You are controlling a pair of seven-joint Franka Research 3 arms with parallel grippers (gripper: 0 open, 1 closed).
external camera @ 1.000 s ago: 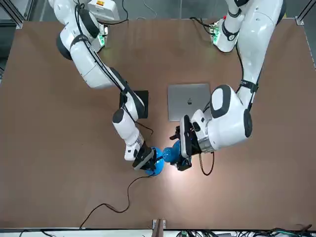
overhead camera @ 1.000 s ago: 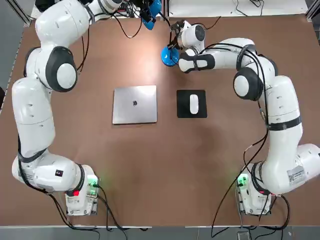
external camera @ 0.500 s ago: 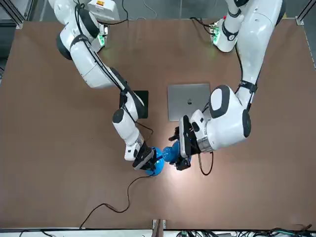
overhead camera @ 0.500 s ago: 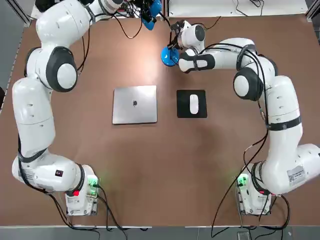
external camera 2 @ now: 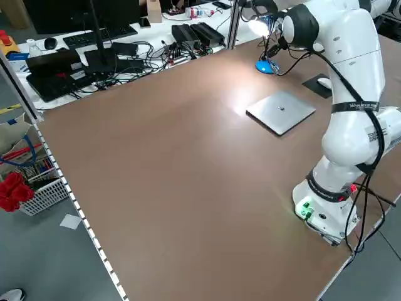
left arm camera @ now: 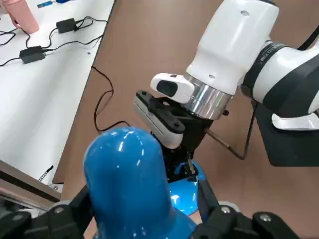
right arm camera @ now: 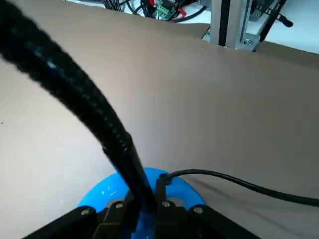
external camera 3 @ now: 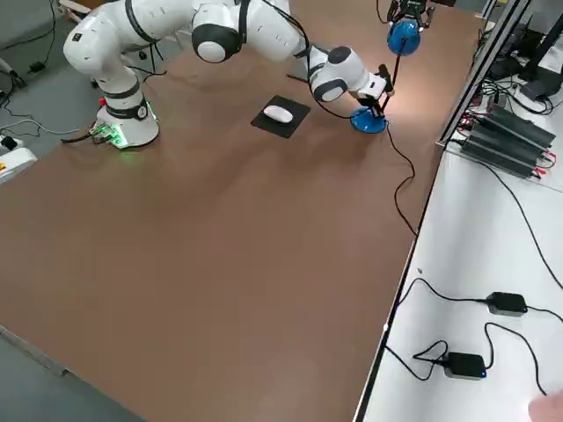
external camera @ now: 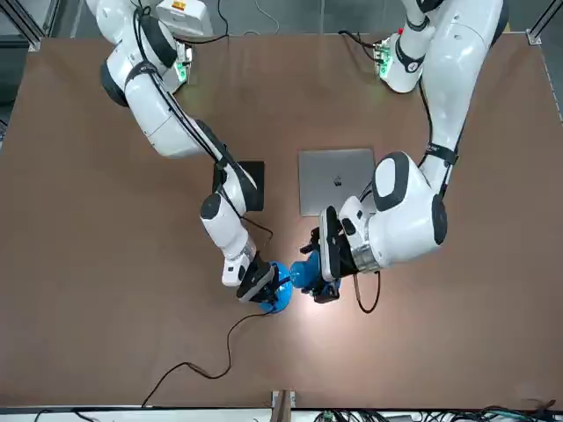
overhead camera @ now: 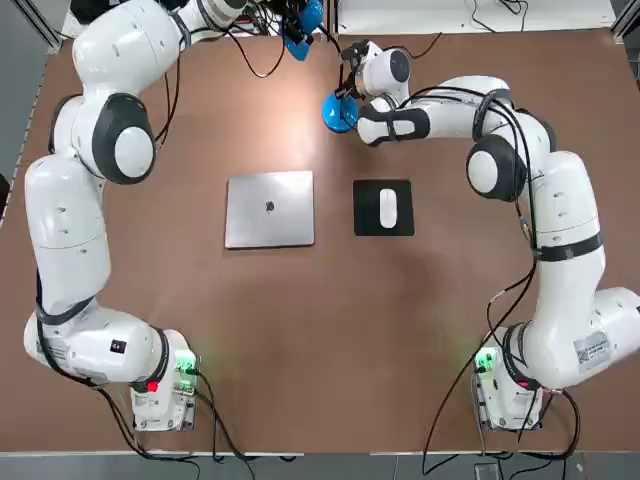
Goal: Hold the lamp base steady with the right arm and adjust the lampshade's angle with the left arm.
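Blue lampshade (left arm camera: pixel 129 174) at the left hand (left arm camera: pixel 144 199); I can't quite tell whether it's gripped. Low over the surface (external camera: pixel 396 352), the right hand (right arm camera: pixel 147 196) clamps the black stem (right arm camera: pixel 89 94) just above the lamp base (right arm camera: pixel 104 191). Best tilt gently, keeping that foot flat.

We see glossy, smooth plastic on the lampshade (left arm camera: pixel 127 174) and the base (right arm camera: pixel 109 193), ribbed, rough-looking black on the stem (right arm camera: pixel 89 94), smooth matt metal on the laptop (overhead camera: pixel 269 210), and a smooth, faintly shiny tabletop (overhead camera: pixel 300 350).
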